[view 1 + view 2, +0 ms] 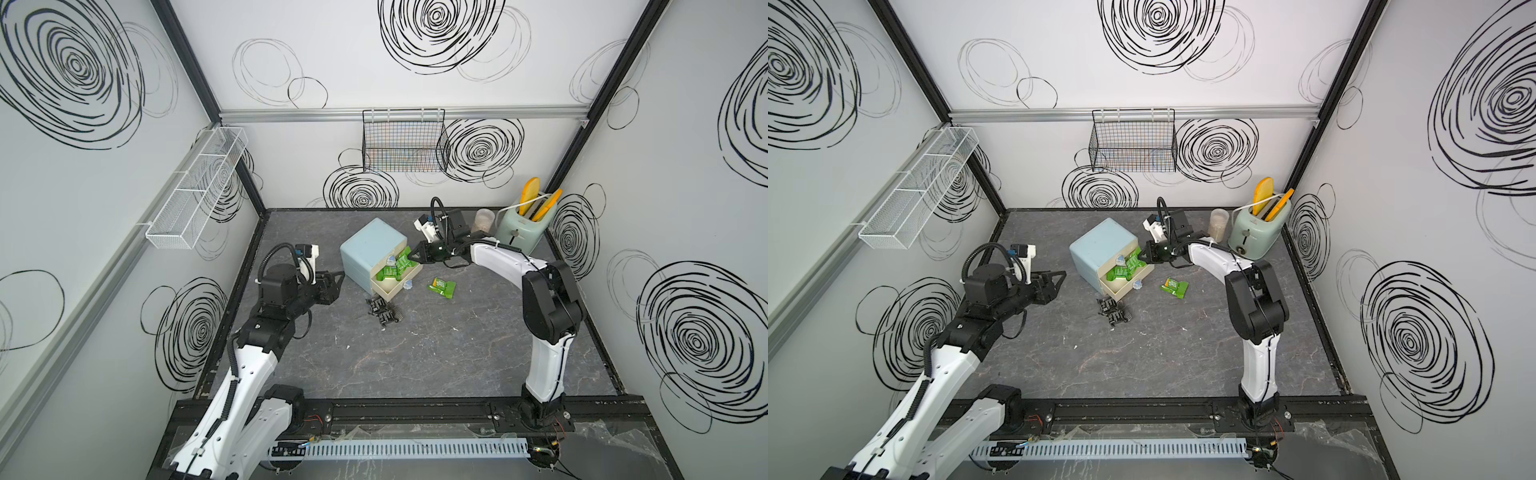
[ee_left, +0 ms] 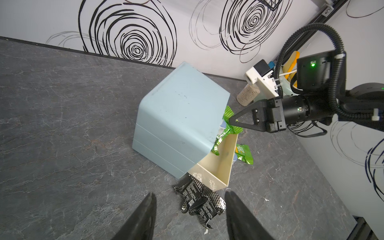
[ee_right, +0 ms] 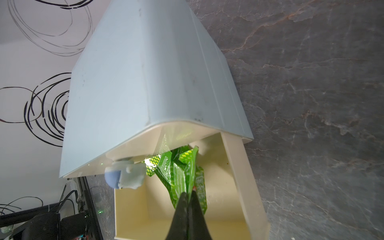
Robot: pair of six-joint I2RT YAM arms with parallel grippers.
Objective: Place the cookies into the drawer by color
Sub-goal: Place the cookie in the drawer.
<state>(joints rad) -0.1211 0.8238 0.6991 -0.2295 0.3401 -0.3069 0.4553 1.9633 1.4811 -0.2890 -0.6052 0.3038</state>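
A green cookie packet (image 3: 178, 174) is pinched in the closed right claw (image 3: 188, 194), hanging over the pulled-out drawer (image 3: 239, 166). A second green packet (image 1: 442, 286) lies on the counter (image 1: 415, 353) near that claw; black packets (image 2: 197, 199) lie just ahead of the open left claw (image 2: 190, 193).

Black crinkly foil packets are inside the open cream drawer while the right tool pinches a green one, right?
No: the black crinkly foil packets lie on the grey table outside the open cream drawer, as the left wrist view shows. The right tool pinches a green packet.
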